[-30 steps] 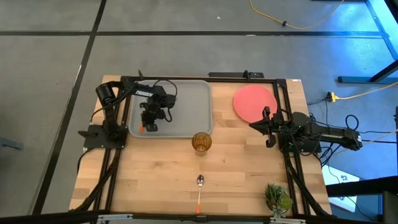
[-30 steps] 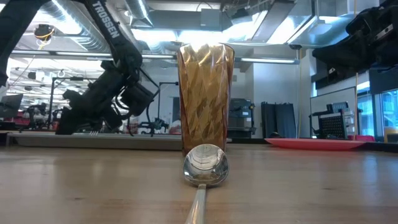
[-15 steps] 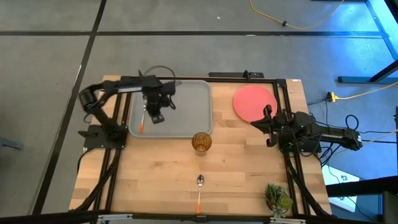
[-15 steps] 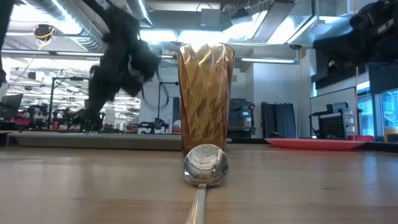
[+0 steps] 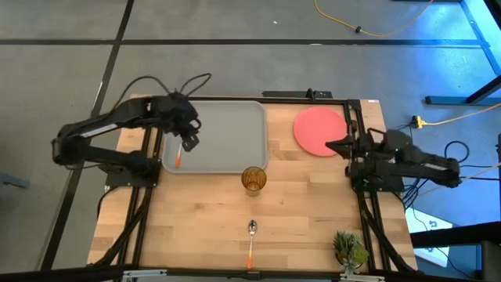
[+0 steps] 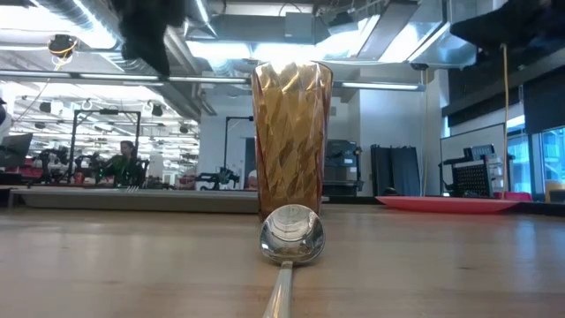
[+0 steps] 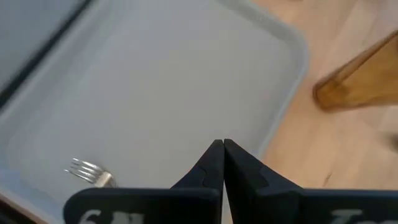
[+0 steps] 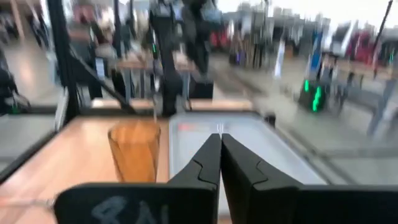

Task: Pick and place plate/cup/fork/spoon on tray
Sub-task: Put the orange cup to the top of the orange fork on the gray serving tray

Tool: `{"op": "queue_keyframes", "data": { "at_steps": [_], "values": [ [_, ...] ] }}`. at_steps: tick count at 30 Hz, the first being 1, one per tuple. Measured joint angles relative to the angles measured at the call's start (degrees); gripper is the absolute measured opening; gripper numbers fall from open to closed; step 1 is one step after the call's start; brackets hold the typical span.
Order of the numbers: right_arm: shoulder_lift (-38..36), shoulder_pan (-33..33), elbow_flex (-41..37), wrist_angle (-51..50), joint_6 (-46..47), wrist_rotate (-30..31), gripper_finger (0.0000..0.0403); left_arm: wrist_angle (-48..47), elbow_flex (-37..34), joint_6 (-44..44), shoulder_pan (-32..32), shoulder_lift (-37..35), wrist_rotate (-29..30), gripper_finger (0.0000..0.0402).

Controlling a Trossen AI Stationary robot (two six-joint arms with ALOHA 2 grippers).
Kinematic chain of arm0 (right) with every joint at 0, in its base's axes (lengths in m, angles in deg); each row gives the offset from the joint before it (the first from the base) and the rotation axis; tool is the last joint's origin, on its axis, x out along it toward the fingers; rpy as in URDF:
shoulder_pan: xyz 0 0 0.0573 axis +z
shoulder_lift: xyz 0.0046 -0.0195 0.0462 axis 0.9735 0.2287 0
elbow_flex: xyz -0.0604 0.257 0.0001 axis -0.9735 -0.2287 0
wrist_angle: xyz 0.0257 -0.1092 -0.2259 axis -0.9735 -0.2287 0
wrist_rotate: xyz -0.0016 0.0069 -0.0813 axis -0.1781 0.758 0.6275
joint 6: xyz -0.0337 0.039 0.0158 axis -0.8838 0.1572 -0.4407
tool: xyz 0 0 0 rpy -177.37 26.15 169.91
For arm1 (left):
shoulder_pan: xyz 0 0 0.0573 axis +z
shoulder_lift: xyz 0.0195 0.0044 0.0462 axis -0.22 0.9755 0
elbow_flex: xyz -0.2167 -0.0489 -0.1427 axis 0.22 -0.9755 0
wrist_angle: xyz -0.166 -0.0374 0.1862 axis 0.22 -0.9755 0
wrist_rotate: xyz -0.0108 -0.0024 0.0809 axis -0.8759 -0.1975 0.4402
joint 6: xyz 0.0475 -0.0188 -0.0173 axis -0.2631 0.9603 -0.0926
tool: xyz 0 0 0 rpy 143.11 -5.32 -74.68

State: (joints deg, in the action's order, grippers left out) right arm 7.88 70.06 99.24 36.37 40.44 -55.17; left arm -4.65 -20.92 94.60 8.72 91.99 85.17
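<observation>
The grey tray (image 5: 227,137) lies at the far left of the table. The fork (image 5: 179,159) lies flat in it near its left rim, and its tines show in the left wrist view (image 7: 87,170). My left gripper (image 5: 190,141) is shut and empty, raised above the tray's left part (image 7: 222,144). The amber cup (image 5: 254,178) stands upright on the table at the tray's near right corner. The spoon (image 5: 250,235) lies on the table nearer the front edge. The coral-red plate (image 5: 319,129) lies flat at the far right. My right gripper (image 5: 329,145) is shut and empty at the plate's near edge (image 8: 221,140).
A small green plant (image 5: 348,249) stands at the near right corner. Black frame rails (image 5: 356,125) run along the table's left, right and far sides. Bare wood lies between the cup and the plate. In the low view the cup (image 6: 291,132) stands right behind the spoon's bowl (image 6: 291,236).
My left gripper has risen from low over the tray's left part, where it was at the fork, and the arm has drawn back toward the table's left edge. The fork stays lying in the tray. My right arm has risen a little beside the plate.
</observation>
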Motion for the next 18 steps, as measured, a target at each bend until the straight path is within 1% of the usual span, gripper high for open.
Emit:
{"op": "queue_keyframes", "data": {
  "at_steps": [2, 4, 6, 8, 12, 14, 16, 18],
  "values": [
    [4.12, -0.02, 4.79, -6.00, 0.85, -0.01, 0.0016, 0.04, 0.00, 1.87, -1.98, -1.94, 1.68, 0.0000],
    [8.44, -0.02, 8.98, -10.60, 0.89, -0.04, 0.0016, 0.36, 0.00, 3.56, -3.88, -3.10, 1.66, 0.0000],
    [13.19, -0.02, 12.87, -13.15, 2.00, -0.76, 0.0016, 0.12, 0.00, 4.80, -6.07, -3.79, 0.85, 0.0000],
    [18.05, -0.02, 16.51, -16.29, 3.59, -2.90, 0.0016, 0.03, 0.00, 5.93, -8.71, -3.99, 0.86, 0.0000],
    [28.54, 0.60, 23.82, -22.83, 7.02, -9.19, 0.0016, -0.06, 0.00, 6.88, -13.32, -3.87, 1.75, 0.0000],
    [33.99, 1.30, 27.42, -26.02, 8.72, -10.72, 0.0016, -0.08, 0.00, 6.92, -15.07, -3.87, 2.46, 0.0000],
    [39.67, 2.22, 31.14, -27.55, 12.20, -11.06, 0.0016, -0.08, 0.00, 6.99, -16.64, -3.85, 3.48, 0.0000],
    [44.49, 2.80, 34.20, -28.05, 18.46, -11.09, 0.0016, -0.09, 0.00, 7.12, -18.05, -3.87, 4.57, 0.0000]
  ]
}}
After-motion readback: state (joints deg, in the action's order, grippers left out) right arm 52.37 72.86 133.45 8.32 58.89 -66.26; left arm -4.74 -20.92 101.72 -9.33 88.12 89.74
